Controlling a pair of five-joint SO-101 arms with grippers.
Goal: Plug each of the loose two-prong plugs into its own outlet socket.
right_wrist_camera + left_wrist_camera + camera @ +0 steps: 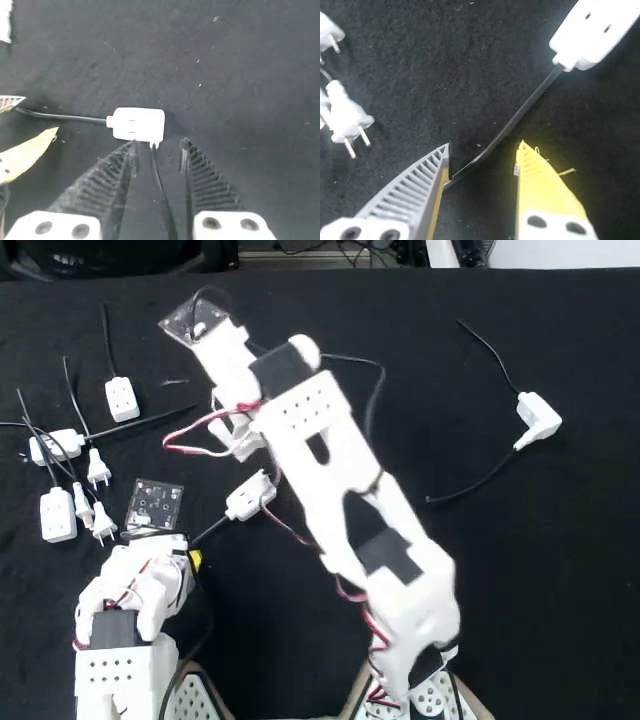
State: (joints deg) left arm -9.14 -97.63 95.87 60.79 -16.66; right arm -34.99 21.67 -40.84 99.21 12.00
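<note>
A white outlet socket (250, 498) lies near the table's middle, and its black cable (520, 112) runs back between the fingers of my left gripper (483, 147). That gripper is open, with the cable lying close to its grey finger (427, 172). In the high view the left gripper (190, 555) sits just in front and left of the socket. My right gripper (158, 144) is open, its tips just short of the same socket (136, 124), with a thin dark cord (159, 190) between its fingers. Loose two-prong plugs (98, 470) (347, 120) lie at the left.
The right arm (330, 460) stretches over the table's middle. More white sockets (122, 398) (57, 515) and tangled cables crowd the left side. A white angled plug block (538, 420) with a long cable lies far right. Black cloth (540, 590) covers the table.
</note>
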